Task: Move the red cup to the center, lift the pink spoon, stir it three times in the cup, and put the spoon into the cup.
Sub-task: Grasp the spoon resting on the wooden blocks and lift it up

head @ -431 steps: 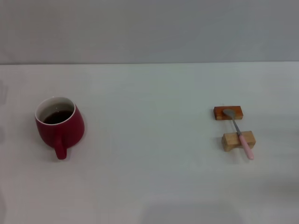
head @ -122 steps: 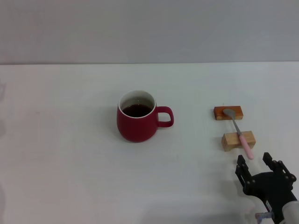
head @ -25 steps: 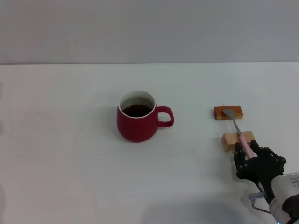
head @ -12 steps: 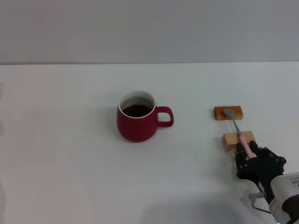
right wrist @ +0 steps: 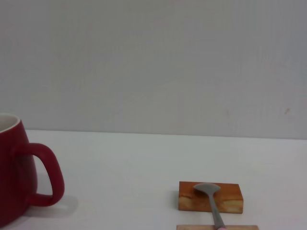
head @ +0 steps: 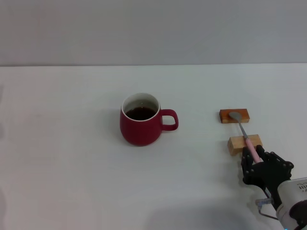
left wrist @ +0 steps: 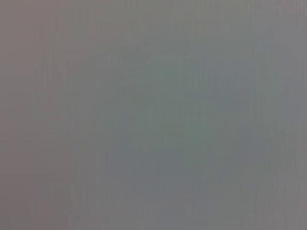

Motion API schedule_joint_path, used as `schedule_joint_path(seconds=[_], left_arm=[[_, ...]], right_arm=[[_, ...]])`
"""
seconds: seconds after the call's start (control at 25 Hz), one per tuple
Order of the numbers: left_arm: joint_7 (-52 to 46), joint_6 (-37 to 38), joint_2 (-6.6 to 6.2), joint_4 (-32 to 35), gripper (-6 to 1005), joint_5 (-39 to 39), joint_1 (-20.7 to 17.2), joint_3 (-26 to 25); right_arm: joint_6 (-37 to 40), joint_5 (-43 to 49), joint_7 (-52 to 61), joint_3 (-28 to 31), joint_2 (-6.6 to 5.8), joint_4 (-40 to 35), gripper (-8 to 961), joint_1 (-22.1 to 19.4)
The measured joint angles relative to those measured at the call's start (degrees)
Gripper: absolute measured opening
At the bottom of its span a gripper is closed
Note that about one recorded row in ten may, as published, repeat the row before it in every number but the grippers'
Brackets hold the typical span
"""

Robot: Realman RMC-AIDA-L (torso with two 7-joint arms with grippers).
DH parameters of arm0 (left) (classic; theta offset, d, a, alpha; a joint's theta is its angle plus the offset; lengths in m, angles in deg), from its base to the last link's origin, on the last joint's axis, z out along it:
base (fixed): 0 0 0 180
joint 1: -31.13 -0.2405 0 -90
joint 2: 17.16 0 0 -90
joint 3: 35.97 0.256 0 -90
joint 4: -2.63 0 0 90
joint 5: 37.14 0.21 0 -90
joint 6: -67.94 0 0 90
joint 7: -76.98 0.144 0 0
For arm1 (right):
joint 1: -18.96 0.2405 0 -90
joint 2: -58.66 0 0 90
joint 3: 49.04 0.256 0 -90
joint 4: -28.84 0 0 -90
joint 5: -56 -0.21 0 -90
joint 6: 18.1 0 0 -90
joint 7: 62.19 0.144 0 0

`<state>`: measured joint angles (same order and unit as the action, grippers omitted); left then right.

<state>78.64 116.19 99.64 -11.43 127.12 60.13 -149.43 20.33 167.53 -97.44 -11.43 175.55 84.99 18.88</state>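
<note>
The red cup [head: 140, 127], holding dark liquid, is set at the table's [head: 72, 182] centre with its handle toward the right edge, while the pink spoon [head: 244, 135], laid across two wooden blocks [head: 234, 115] near that edge, is grasped at its handle end by the right gripper [head: 255, 158].

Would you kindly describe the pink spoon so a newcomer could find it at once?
Start at the red cup mid-table and look toward its handle side, where two small wooden blocks sit. The pink spoon bridges them, the only slim thing there, with a grey bowl and a pale pink handle at the right gripper.
</note>
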Motion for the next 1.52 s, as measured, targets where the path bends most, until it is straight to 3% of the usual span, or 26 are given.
schedule_joint_path(seconds=[0.4, 0.48, 0.92, 1.52], left_arm=[[0.0, 0.0, 0.0, 0.0, 844, 0.0, 0.0, 0.0], [0.0, 0.0, 0.0, 0.0, 844, 0.0, 0.0, 0.0], [0.0, 0.1, 0.0, 0.0, 843, 0.0, -0.1, 0.0], [0.0, 0.3, 0.09, -0.1, 843, 0.0, -0.2, 0.0]], right_arm=[[0.0, 0.0, 0.0, 0.0, 0.0, 0.0, 286, -0.1], [0.0, 0.0, 0.0, 0.0, 0.0, 0.1, 204, -0.2], [0.1, 0.0, -0.2, 0.0, 0.0, 0.3, 164, -0.4], [0.3, 0.2, -0.3, -0.1, 0.0, 0.3, 162, -0.4]])
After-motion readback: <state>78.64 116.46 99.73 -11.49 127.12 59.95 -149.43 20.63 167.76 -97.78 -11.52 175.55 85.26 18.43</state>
